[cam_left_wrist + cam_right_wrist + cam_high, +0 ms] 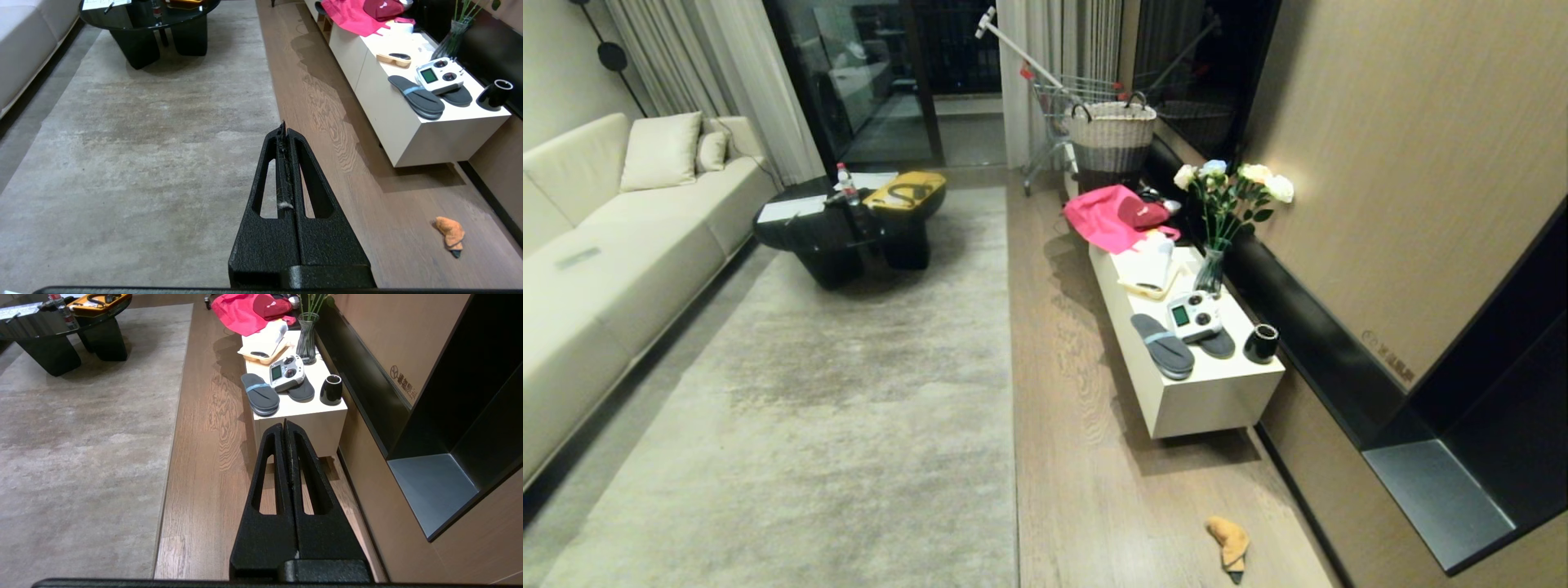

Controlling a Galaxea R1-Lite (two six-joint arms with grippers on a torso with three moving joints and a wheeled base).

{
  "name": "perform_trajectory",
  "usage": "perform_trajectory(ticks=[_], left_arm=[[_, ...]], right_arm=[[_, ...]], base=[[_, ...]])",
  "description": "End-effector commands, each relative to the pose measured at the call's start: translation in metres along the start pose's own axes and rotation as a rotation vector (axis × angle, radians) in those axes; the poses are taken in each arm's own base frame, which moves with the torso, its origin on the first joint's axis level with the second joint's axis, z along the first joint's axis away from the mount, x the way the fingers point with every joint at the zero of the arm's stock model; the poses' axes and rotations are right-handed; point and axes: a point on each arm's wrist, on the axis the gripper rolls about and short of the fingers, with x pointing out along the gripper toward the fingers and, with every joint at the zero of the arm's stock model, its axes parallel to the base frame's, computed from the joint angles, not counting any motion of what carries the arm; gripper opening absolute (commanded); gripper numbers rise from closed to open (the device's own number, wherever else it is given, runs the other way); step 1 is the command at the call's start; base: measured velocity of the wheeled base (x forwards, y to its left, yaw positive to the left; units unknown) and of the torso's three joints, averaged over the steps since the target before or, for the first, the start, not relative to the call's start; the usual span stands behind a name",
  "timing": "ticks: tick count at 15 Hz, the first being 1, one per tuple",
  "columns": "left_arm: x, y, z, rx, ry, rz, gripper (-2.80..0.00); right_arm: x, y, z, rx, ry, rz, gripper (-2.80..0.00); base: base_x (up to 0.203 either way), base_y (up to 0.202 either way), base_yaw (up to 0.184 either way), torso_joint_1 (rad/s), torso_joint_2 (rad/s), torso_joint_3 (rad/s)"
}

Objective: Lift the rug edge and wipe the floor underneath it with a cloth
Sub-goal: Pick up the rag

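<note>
Since the cloth point(1230, 543) lies on the floor point(1078, 457), well right of the rug edge point(1011, 392), it is best fetched first. The left gripper point(283, 127) and right gripper point(285, 424) are closed and empty, so one must be opened before it is lowered.

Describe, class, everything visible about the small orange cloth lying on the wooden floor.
The small orange cloth is a soft, crumpled rag, bunched into a lumpy elongated shape with a dark tip at one end. It lies loose on the light brown wood-plank floor, between the pale grey rug's edge and the dark skirting along the wall, nearer the wall and past the near end of the low white bench. Only the floor touches it; no gripper is near.
</note>
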Motion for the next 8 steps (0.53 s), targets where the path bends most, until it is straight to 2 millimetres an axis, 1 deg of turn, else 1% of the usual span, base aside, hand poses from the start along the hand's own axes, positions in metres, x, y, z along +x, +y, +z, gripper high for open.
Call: perform_trajectory(ticks=[1, 8], left_arm=[[0.0001, 0.0000, 0.0000, -0.001, 0.002, 0.000, -2.80], [0.0000, 0.0000, -0.0001, 0.000, 0.001, 0.000, -2.80]], right_arm=[[0.0000, 0.0000, 0.0001, 0.000, -0.001, 0.000, -2.80], [0.0000, 0.0000, 0.0000, 0.001, 0.000, 0.000, -2.80]], base=[[0.000, 0.000, 0.000, 0.000, 0.00, 0.000], [0.000, 0.000, 0.000, 0.000, 0.00, 0.000]])
